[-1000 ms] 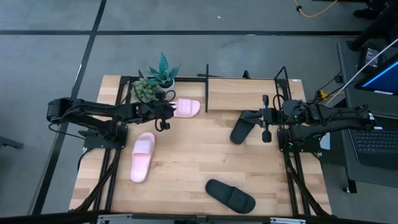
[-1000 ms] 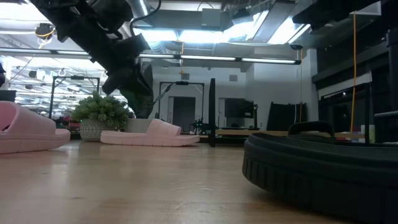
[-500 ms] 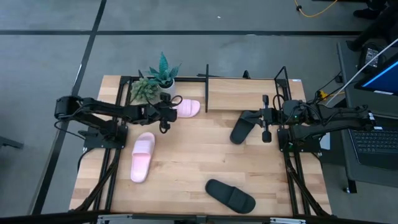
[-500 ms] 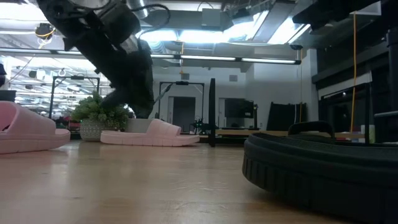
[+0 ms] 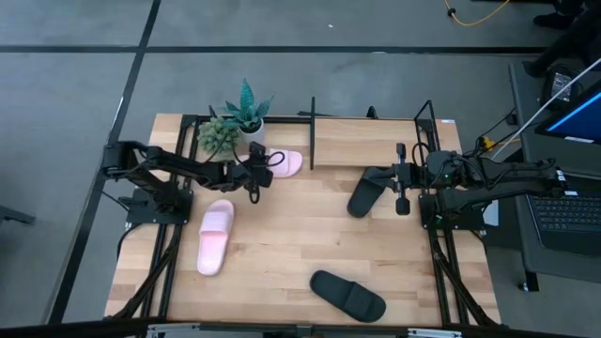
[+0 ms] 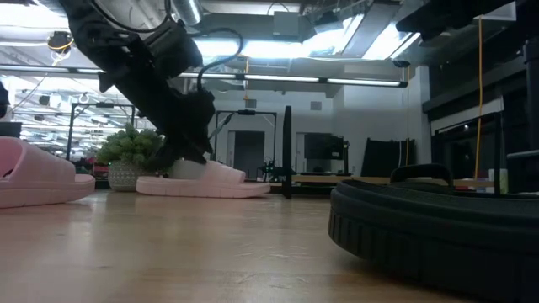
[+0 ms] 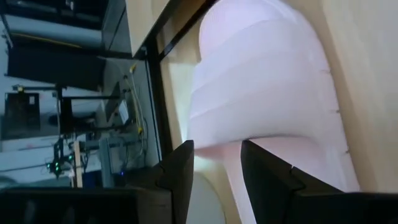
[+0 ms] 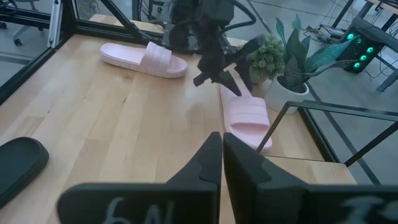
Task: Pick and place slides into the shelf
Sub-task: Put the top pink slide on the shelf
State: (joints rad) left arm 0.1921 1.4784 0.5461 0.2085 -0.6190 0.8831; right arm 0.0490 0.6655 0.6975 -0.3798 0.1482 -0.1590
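Nearest to the front edge of the table [image 5: 282, 272], in the high view, lies one black slide [image 5: 348, 295], well apart from both arms. Farther in, on the left half of the board, a pale pink slide [image 5: 214, 237] lies alone with its length running front to back. Behind it, toward the middle, the second black slide [image 5: 366, 194] rests just beside the right gripper [image 5: 402, 176]. This gripper has its fingers pressed together and holds nothing; the right wrist view shows the two dark fingers touching each other above the bare wood.

At the same depth on the left side, the left gripper [image 5: 266, 162] reaches to the second pink slide [image 5: 285, 163]. Its fingers [image 7: 180, 168] stand spread at the heel end of this slide, one on each side of the edge, but I cannot tell whether they already touch it. The slide lies flat on the table.

Just behind it stand two small potted plants [image 5: 235, 125]. At the back edge stands the shelf [image 5: 366, 138], with a light wood board and thin black rods; no slide is on it.
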